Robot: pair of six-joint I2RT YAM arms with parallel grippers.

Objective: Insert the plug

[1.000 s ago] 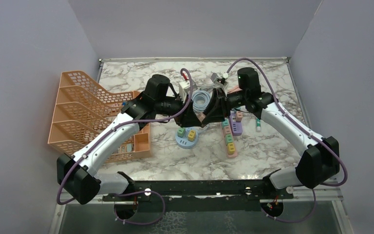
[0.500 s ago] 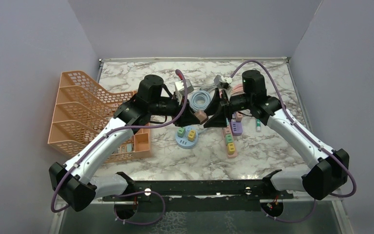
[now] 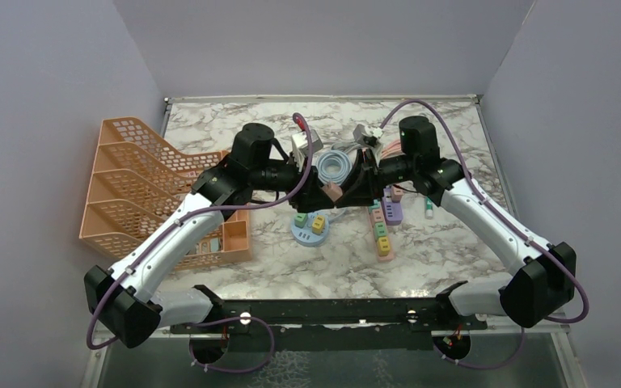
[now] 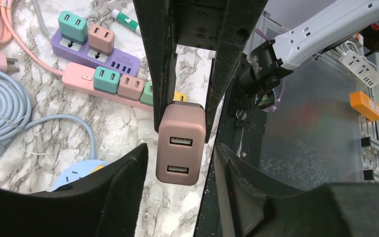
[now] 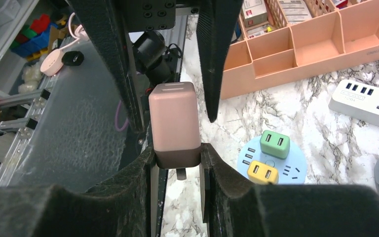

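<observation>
The right gripper (image 5: 177, 157) is clamped on the dark end of the pink plug (image 5: 174, 116), holding it in the air over the table between the two arms. The left gripper (image 4: 179, 157) is spread wide, one finger on each side of the plug's body (apparently not touching it in either wrist view). This looks like a handover, probably so the left can take the body and aim it at a socket such as the round hub (image 5: 271, 160) below.

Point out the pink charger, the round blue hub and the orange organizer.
pink charger (image 4: 180, 148), left wrist view, USB-port face.
round blue hub (image 5: 300, 160), right wrist view, bare rim.
orange organizer (image 3: 129, 187), top external view, mesh tier.
</observation>
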